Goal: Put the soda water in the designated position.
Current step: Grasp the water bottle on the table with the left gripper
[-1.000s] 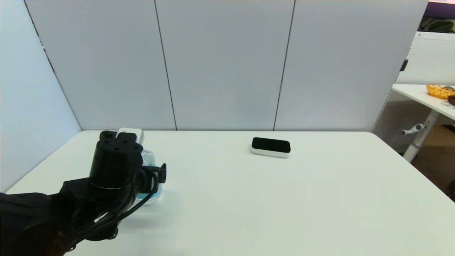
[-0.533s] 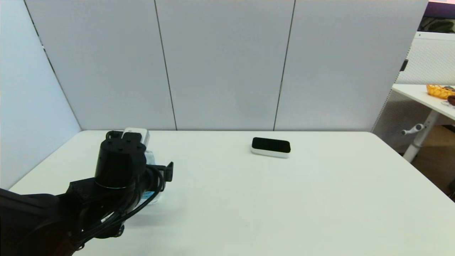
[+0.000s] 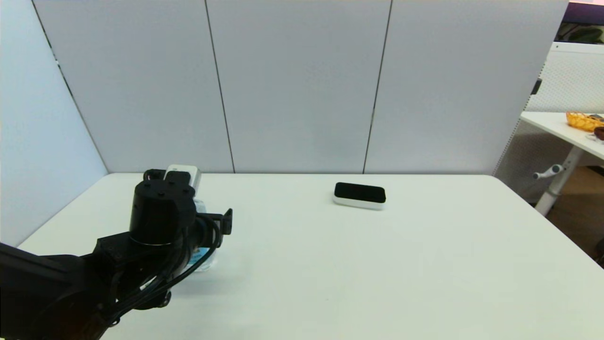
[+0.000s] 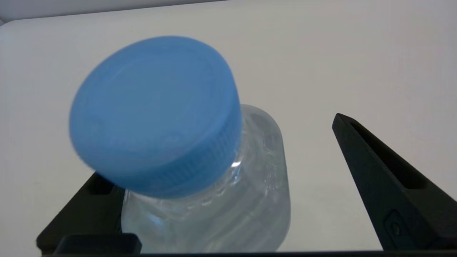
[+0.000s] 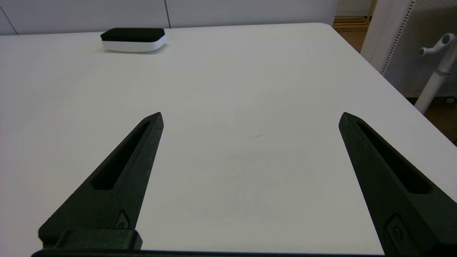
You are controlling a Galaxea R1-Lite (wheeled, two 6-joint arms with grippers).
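The soda water (image 4: 200, 185), a clear bottle with a light-blue cap (image 4: 153, 114), stands on the white table at the left. My left gripper (image 4: 217, 146) is open around it. One finger lies against the bottle's side and the other finger (image 4: 378, 178) stands well apart. In the head view my left wrist hides most of the soda water (image 3: 206, 257); only a strip of blue label and clear plastic shows. My right gripper (image 5: 250, 116) hangs open and empty over bare tabletop. No mark on the table shows the designated position.
A flat black-topped white device (image 3: 359, 195) lies at the far middle of the table, also in the right wrist view (image 5: 132, 39). Grey partition panels close the far and left sides. The table's right edge (image 3: 542, 222) drops to the floor, with another table beyond.
My left wrist has shifted slightly right and away from me, and its visible finger has risen a little. The bottle stays roughly where it was.
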